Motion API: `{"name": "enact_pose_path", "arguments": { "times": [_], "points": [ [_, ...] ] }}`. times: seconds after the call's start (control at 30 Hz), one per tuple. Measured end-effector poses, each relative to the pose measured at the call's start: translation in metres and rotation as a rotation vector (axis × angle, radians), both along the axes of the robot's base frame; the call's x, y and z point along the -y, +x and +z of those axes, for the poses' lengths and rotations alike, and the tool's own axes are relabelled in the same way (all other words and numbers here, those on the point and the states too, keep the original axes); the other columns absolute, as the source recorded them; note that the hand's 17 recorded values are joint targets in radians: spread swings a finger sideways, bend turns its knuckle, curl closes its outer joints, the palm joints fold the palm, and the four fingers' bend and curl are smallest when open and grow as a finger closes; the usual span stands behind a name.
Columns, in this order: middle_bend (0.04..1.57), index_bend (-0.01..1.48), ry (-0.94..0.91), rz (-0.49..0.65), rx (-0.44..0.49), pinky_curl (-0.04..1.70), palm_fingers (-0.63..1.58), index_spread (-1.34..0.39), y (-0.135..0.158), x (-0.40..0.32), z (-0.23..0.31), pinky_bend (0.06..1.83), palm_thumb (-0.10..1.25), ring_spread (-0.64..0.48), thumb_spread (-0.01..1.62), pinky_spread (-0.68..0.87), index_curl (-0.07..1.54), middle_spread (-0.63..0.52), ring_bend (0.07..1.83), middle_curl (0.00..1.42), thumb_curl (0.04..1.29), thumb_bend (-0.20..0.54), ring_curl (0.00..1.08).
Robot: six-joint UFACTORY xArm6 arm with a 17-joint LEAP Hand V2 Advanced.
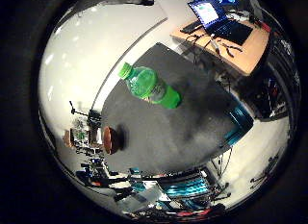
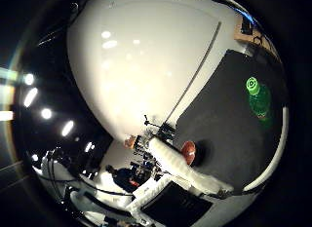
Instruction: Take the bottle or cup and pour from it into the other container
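Note:
A green plastic bottle (image 1: 151, 86) with a green cap stands on a dark grey table (image 1: 183, 128). The thumb side view looks down on its cap (image 2: 257, 96). A small brown cup (image 1: 109, 139) sits near the table's edge, away from the bottle; it also shows in the thumb side view (image 2: 189, 150). My hand (image 2: 190, 171) is high above the table, well away from both. A white finger reaches into the thumb side view, about straight, beside the cup's image.
A wooden desk (image 1: 245, 51) with an open laptop (image 1: 214, 16) stands beyond the table. A teal object (image 1: 239, 123) sits at the table's side. White floor (image 2: 146, 71) lies around the table, with stands and clutter (image 1: 82, 137) near the cup's side.

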State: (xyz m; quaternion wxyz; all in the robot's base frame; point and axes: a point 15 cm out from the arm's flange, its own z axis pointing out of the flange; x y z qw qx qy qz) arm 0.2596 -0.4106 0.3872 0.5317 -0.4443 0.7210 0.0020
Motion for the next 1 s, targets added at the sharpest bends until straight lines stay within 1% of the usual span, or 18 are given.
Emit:
{"name": "enact_pose_path", "arguments": {
  "times": [0.43,0.8,1.0],
  "points": [
    [0.30,0.17,0.076,0.010,0.010,0.00,0.22,-0.26,0.003,0.013,-0.051,0.79,0.47,0.16,1.04,0.46,0.30,0.02,0.42,0.35,0.30,-0.025,0.22],
    [0.30,0.17,0.125,0.054,0.002,0.00,0.22,-0.26,0.025,0.018,-0.085,0.75,0.49,0.16,1.05,0.46,0.31,0.03,0.41,0.35,0.31,-0.023,0.22],
    [0.29,0.17,0.126,0.054,-0.012,0.00,0.22,-0.26,0.036,0.026,-0.105,0.75,0.49,0.16,1.05,0.46,0.30,0.03,0.41,0.35,0.30,-0.025,0.22]
  ]
}}
